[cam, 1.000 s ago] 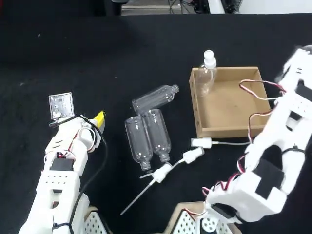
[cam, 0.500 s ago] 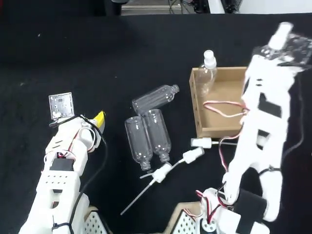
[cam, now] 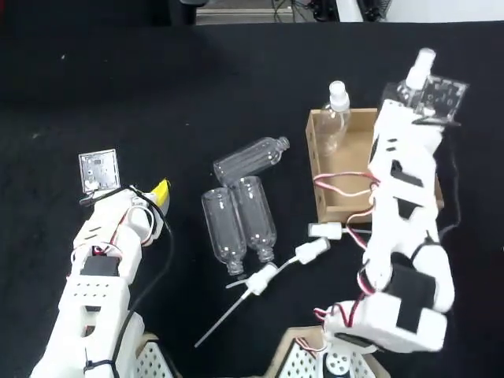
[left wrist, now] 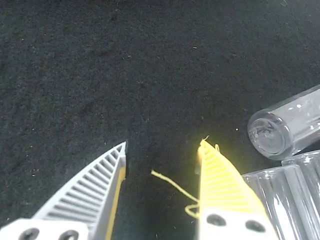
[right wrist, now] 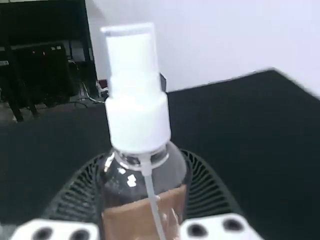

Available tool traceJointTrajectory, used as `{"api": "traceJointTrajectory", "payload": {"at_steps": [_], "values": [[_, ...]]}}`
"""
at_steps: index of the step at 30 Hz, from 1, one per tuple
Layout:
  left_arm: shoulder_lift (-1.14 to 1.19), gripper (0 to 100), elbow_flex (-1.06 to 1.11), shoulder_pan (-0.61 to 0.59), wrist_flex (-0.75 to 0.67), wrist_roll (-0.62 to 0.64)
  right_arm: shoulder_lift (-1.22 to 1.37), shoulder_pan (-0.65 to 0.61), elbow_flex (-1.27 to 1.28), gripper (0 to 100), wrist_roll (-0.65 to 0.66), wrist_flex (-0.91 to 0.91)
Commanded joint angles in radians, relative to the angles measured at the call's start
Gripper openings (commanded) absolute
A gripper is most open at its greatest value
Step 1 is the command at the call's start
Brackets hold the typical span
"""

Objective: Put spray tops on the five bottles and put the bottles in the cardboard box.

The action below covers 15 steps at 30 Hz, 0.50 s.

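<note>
My right gripper (cam: 413, 93) is shut on a clear bottle (right wrist: 141, 186) with a white spray top (right wrist: 133, 90), held upright above the far right part of the cardboard box (cam: 316, 169). Another capped bottle (cam: 335, 115) stands in the box's far left corner. Three uncapped clear bottles lie on the black table left of the box: one (cam: 252, 158) slanted, two (cam: 223, 224) (cam: 257, 211) side by side. Three loose spray tops (cam: 326, 230) (cam: 312, 250) (cam: 261, 279) lie near their necks. My left gripper (left wrist: 162, 152) hovers open over bare cloth, left of the bottles (left wrist: 280, 127).
The long dip tubes of two of the loose spray tops (cam: 222, 319) stretch across the table toward its near edge. A small grey square board (cam: 98, 170) sits beside the left arm. The right arm's wires (cam: 342, 177) hang over the box.
The right arm swung from the right side leftward over the box, carrying the capped bottle. The left arm and the lying bottles have stayed put.
</note>
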Motion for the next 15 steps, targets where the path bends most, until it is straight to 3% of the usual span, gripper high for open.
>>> {"api": "traceJointTrajectory", "payload": {"at_steps": [1, 15], "values": [[-0.014, 21, -0.013, -0.002, -0.021, 0.009, 0.024, -0.023, 0.022, 1.0, -0.026, -0.144], [-0.014, 21, -0.013, -0.002, -0.021, 0.009, 0.271, -0.043, 0.012, 1.0, -0.025, -0.385]]}}
